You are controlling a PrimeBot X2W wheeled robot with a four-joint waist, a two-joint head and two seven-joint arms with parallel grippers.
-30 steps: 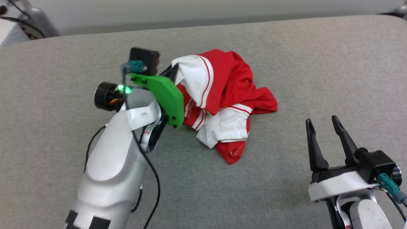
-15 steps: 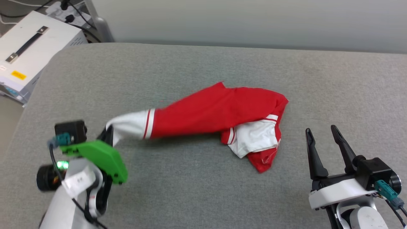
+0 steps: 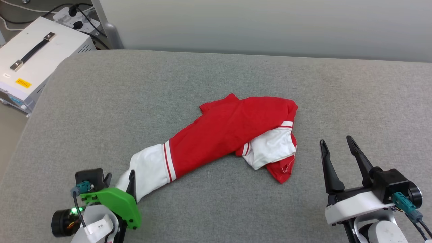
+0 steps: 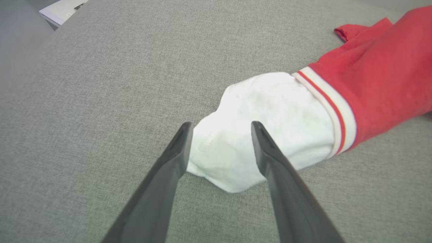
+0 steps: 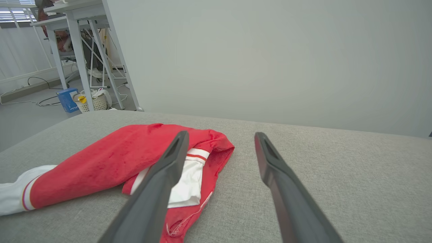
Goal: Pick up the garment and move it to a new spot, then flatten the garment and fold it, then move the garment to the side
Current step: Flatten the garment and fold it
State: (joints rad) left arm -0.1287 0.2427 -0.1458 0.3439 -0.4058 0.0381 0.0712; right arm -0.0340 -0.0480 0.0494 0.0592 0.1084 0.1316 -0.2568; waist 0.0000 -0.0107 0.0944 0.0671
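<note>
Holding left end effector (image 4: pixel 221 124) spread open at the near-left part of the counter (image 3: pixel 101 111), with the white sleeve end of the garment (image 3: pixel 229 131) lying between its fingers. Seeing garment stretching diagonally across the counter's middle, bunching at its right end. Hovering right end effector (image 3: pixel 335 139) open, near garment, not touching.

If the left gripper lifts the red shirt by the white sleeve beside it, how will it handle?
Probably floppy: the garment lies creased and bunched on the grey surface, so it would likely drape and trail. It looks like thin, light cloth. The left gripper, open astride the white sleeve, might pinch only one layer.
</note>
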